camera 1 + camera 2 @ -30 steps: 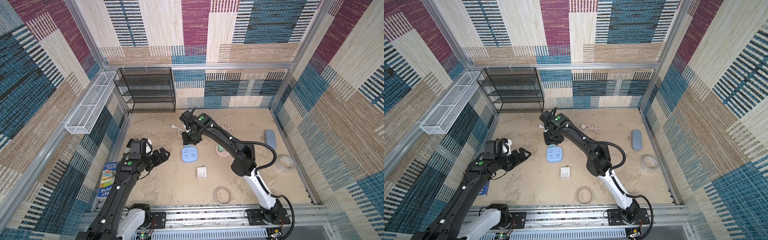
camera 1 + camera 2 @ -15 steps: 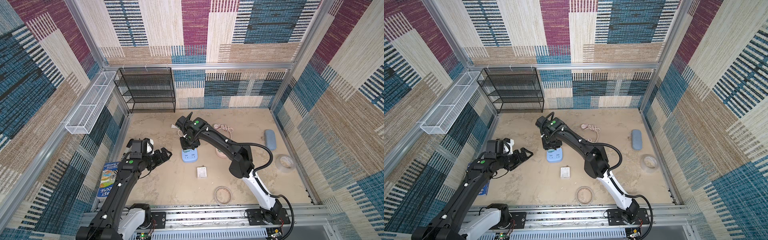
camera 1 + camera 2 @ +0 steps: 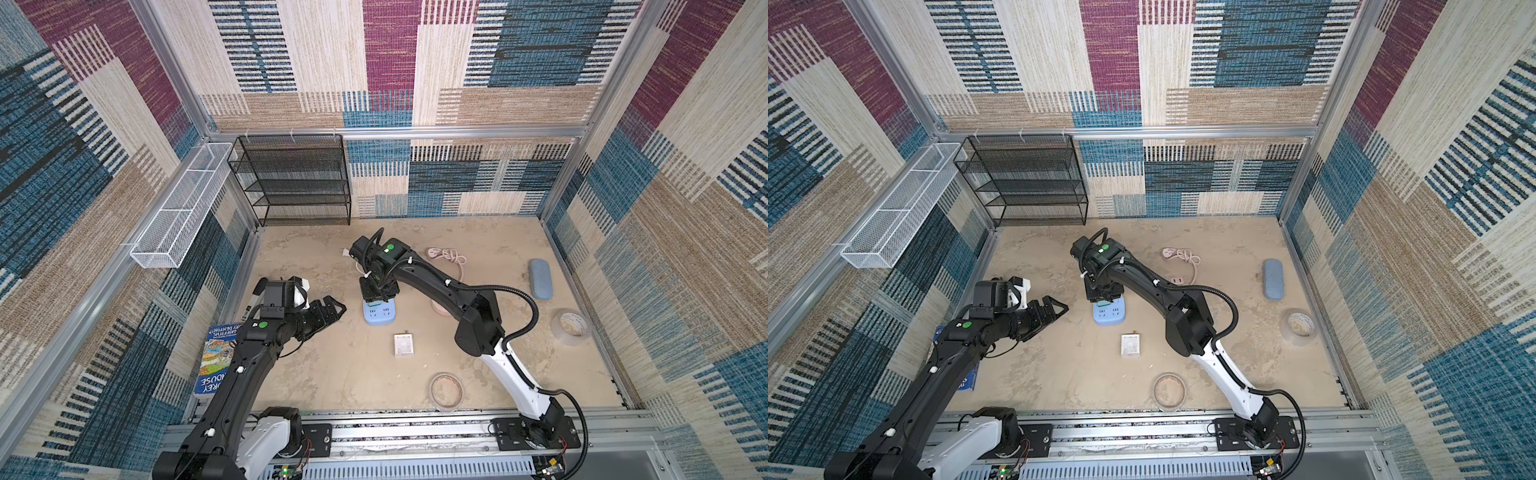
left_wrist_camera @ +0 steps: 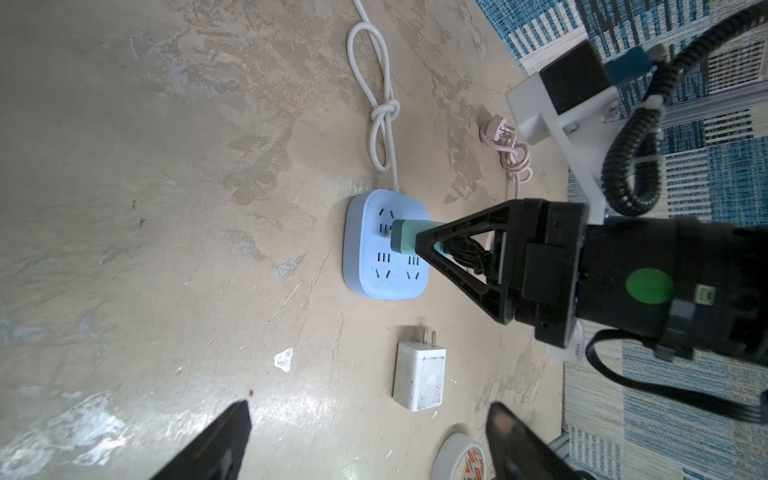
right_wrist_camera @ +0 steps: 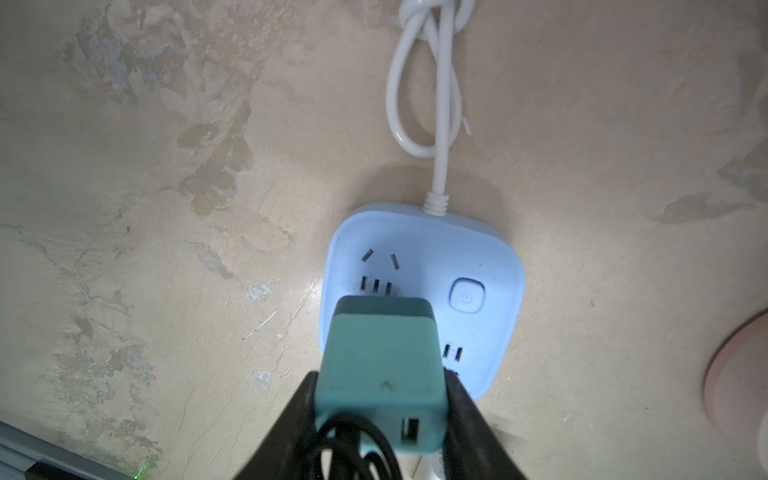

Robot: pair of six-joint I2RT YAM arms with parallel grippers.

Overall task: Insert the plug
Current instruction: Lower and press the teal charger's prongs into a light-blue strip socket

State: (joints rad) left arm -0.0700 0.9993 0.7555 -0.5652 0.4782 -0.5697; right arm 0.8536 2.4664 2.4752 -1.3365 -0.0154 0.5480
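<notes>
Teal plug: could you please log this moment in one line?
right end effector: shut on teal plug; position: at blue power strip, seating unclear; left end effector: open

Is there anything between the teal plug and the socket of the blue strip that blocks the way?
Nothing visible blocks it. The right tool holds the plug close over the face of the strip, with no object between them. The white charger lies apart on the floor.

Left of the power strip point(image 3: 381, 318) the floor lies bare — open passage. Over its far half the right gripper point(image 3: 376, 296) and teal plug point(image 4: 405, 241) block; a white charger point(image 3: 404, 345) lies close on its near side.
</notes>
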